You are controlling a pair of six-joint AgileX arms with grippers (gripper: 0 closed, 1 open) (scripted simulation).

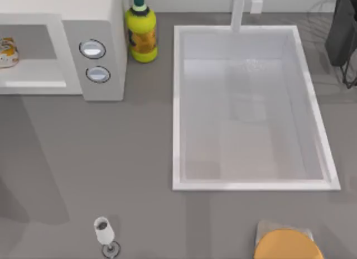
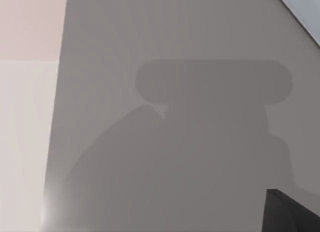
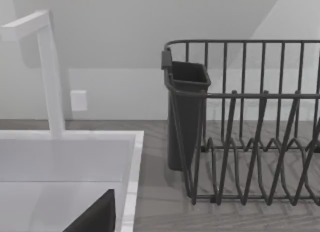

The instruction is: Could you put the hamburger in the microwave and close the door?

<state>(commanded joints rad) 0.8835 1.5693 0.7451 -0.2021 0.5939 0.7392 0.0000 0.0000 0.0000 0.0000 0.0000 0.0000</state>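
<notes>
Sitting inside the big light grey microwave box (image 1: 100,24) at the far left is the small white hamburger lump with orange patches (image 1: 8,52). So the putting-in step looks done. I cannot find the door, so closing it seems next; a claw must reach left. How open either claw is, I cannot tell.

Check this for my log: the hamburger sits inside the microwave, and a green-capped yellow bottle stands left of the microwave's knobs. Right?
Not quite. The top view shows the hamburger inside the microwave, but the yellow bottle stands to the right of the knobs, between microwave and sink.
</notes>
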